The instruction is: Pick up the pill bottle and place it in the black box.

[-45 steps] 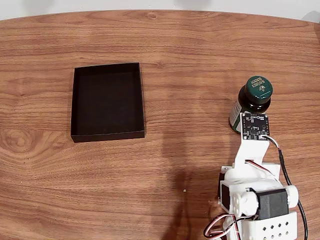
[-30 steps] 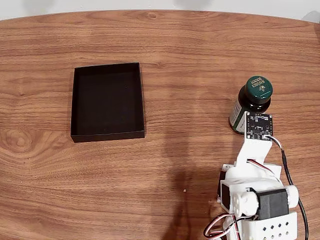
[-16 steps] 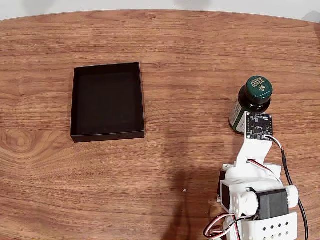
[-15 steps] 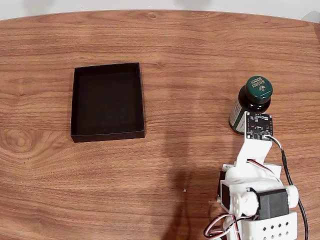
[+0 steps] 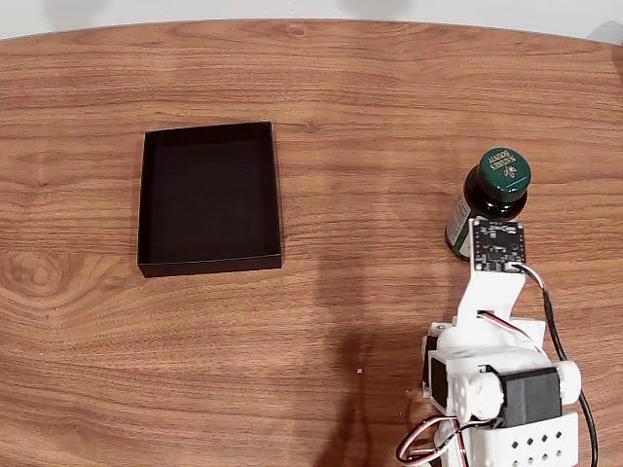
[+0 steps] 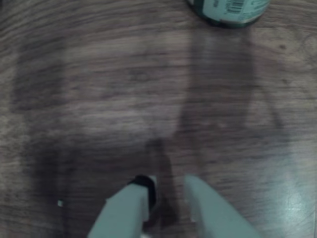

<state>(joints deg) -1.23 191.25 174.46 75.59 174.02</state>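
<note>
nearest to us in the fixed view, the white arm (image 5: 492, 375) sits at the lower right of the wood-grain surface (image 5: 370, 117), its small circuit board (image 5: 494, 245) up at the wrist. in the wrist view the jaws (image 6: 171, 191) enter from the bottom edge, tips only slightly parted, a narrow gap between them and nothing in it. just beyond the board stands the pill bottle (image 5: 490, 197), upright, green cap on top, its barcode label (image 6: 233, 6) peeking in at the wrist view's top edge. far off to the left in the fixed view lies the black box (image 5: 208, 197), well apart from the bottle.
</note>
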